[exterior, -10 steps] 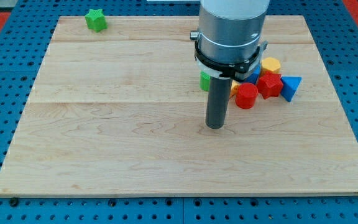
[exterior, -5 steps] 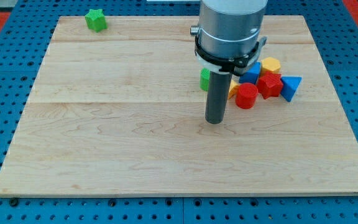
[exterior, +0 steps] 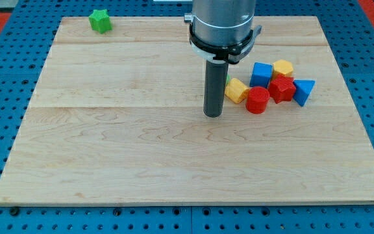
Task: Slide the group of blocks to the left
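Note:
A group of blocks sits at the board's right: a yellow block (exterior: 236, 90), a red cylinder (exterior: 258, 100), a blue cube (exterior: 261, 74), a red star-like block (exterior: 281, 88), a yellow hexagon (exterior: 282, 67) and a blue triangle (exterior: 303, 91). A green block (exterior: 226, 77) is almost hidden behind the rod. My tip (exterior: 213, 114) rests on the board just left of the group, a short way below-left of the yellow block and apart from it.
A green star block (exterior: 99, 21) sits alone at the wooden board's (exterior: 109, 149) top left corner. A blue pegboard surrounds the board.
My tip has moved up and to the view's left, uncovering the blue cube and yellow block and now hiding most of the green block. The blocks have not visibly moved.

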